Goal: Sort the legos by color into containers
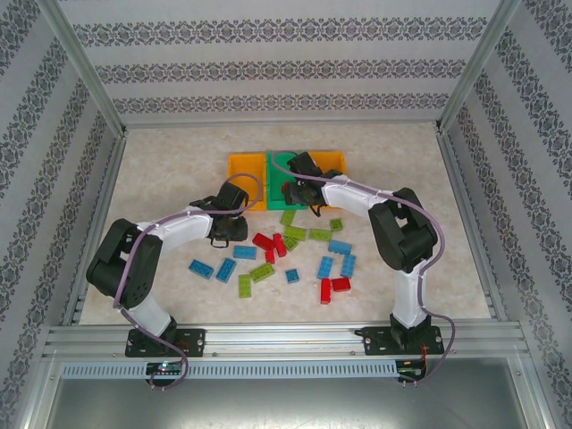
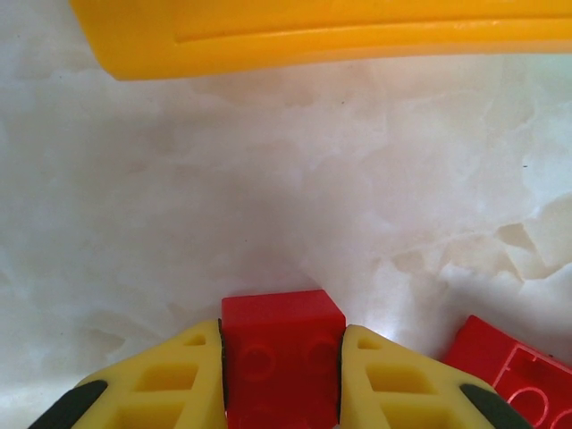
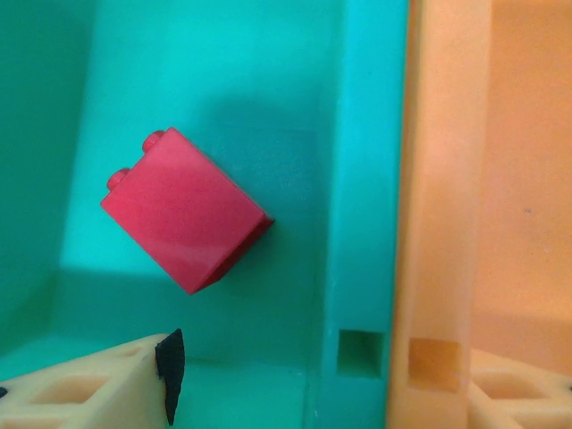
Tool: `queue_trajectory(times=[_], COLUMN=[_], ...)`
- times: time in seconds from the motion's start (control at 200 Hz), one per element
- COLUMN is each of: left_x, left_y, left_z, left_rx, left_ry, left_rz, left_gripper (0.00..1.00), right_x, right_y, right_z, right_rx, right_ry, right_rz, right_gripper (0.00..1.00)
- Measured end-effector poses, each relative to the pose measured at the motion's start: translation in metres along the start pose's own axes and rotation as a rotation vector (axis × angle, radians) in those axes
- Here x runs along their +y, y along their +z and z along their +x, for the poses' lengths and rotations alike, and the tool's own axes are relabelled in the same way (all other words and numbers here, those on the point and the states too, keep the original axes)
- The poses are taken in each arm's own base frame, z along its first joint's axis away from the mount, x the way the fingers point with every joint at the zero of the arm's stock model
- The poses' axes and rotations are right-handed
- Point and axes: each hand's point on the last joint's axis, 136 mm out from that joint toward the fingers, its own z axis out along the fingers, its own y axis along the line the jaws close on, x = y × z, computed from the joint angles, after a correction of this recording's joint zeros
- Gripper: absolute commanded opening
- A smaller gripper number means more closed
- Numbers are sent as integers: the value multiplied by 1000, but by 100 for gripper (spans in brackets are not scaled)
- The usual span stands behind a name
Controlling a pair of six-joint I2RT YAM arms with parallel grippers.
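In the left wrist view my left gripper is shut on a red lego just in front of the left orange container; a second red lego lies to its right. From above, that gripper sits at the left end of the scattered legos: red, blue and lime green. My right gripper hovers over the green container. At the wrist it stands open, astride the wall between the green container and the right orange container. A red lego lies tilted inside the green one.
The three containers stand in a row at mid-table, the right orange one partly under my right arm. Patterned walls and metal frame posts close in the table on three sides. A metal rail runs along the near edge by the arm bases.
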Motion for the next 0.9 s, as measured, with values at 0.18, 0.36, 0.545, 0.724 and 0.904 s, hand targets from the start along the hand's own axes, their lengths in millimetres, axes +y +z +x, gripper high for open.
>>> queue_trajectory(times=[0.18,0.36,0.545,0.724,0.904], left_x=[1,-2,-12,-42,-77], left_y=[-6,-15,-20,-34,-53], left_z=[-3,-8,-9,-20,-40], left_rx=[-20,-45,-52,-86,-131], left_ry=[0,-1,21,53,76], left_rz=[-3,10,25,93,183], left_gripper=[15,15,16,16,16], right_x=[-2,0,-2,-10,-20], right_y=[-10,-24,-26,-31,-48], right_z=[3,-4,-2,6,12], right_rx=[4,-25,-26,-19,-38], right_ry=[17,36,40,46,61], right_rz=[-2,-18,-18,-10,-14], right_gripper=[67,69,70,70,70])
